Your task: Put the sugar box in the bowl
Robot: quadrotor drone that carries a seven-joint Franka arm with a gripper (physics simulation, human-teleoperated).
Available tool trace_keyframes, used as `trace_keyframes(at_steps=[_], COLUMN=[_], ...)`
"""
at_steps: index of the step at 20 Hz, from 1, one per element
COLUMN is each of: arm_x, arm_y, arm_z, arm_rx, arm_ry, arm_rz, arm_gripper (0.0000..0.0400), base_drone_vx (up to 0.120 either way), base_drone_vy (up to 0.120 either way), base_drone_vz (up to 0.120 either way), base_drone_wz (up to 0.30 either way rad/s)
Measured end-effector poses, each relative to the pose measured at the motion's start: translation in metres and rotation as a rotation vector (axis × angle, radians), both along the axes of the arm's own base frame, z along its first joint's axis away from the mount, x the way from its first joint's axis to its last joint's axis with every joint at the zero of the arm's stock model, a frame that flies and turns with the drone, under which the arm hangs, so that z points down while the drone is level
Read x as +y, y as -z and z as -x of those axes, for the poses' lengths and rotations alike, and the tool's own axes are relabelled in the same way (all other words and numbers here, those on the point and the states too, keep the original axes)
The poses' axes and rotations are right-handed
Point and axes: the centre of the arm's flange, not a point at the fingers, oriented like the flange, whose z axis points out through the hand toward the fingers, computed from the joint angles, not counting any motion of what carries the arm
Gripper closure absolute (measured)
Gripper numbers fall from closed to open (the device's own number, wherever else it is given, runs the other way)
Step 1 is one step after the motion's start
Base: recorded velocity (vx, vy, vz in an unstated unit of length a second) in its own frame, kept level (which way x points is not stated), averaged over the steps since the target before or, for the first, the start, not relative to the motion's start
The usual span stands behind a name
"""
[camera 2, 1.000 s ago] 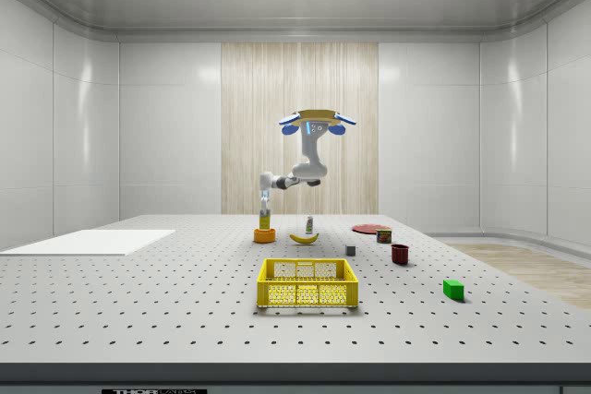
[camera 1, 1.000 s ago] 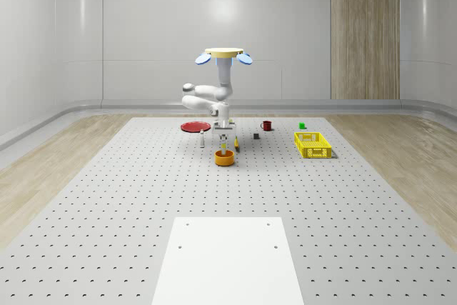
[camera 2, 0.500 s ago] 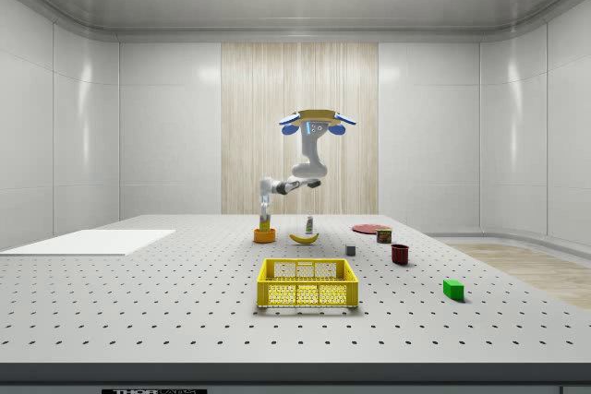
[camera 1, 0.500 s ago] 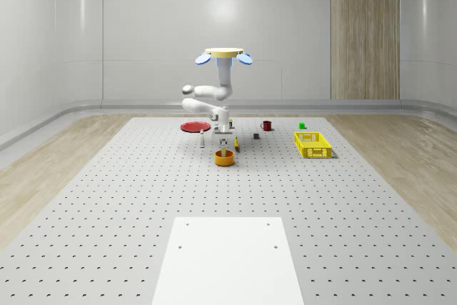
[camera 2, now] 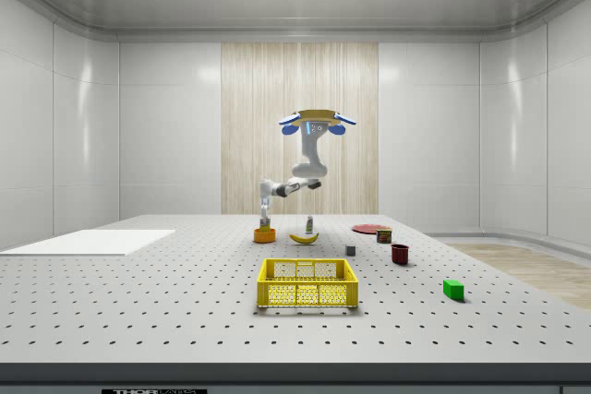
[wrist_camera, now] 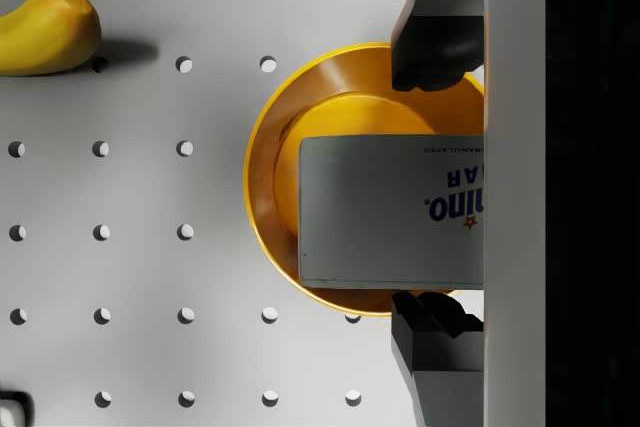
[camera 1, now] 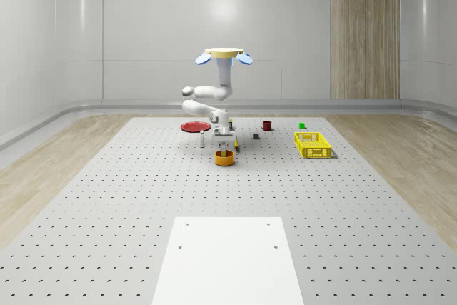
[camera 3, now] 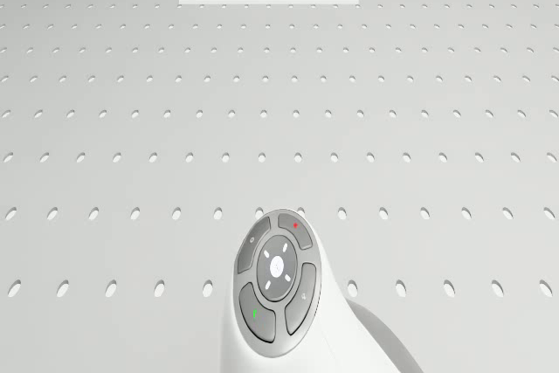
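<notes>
The drone (camera 1: pixel 223 55) hovers above the perforated table, just behind the orange bowl (camera 1: pixel 224 158), with its arm folded down in front. The gripper (wrist_camera: pixel 435 190) hangs straight over the bowl (wrist_camera: pixel 262 187) and is open. The white sugar box (wrist_camera: pixel 390 212) lies inside the bowl under the fingers. One black fingertip (wrist_camera: pixel 435 52) stands clearly apart from the box; the other sits right at its opposite edge. From the side, the gripper (camera 2: pixel 265 220) is just above the bowl (camera 2: pixel 265 236).
A banana (wrist_camera: pixel 45 32) lies close to the bowl. A yellow crate (camera 1: pixel 313 145) stands on the whole-scene view's right, with a red mug (camera 1: pixel 266 126) and green cube (camera 1: pixel 302 126) behind it. A red plate (camera 1: pixel 194 126) lies behind the arm, a white sheet (camera 1: pixel 227 258) in front.
The arm has sunk a little toward the bowl. The fingers have spread apart and let go of the sugar box, which now sits in the bowl.
</notes>
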Motion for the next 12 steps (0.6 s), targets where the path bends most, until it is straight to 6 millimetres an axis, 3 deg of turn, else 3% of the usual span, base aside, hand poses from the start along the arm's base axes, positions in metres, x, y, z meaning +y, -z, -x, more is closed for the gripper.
trace_keyframes(at_steps=[5, 12], arm_x=[0.000, 0.000], arm_y=[0.015, 0.034], arm_z=[0.000, 0.000], arm_rx=[-0.001, -0.001], arm_ry=[0.002, 0.003], arm_rz=[-0.003, -0.004], arm_gripper=[0.0021, 0.0004], base_drone_vx=[0.000, 0.000], base_drone_vy=[0.000, 0.000], base_drone_vz=[0.000, 0.000], base_drone_wz=[0.000, 0.000])
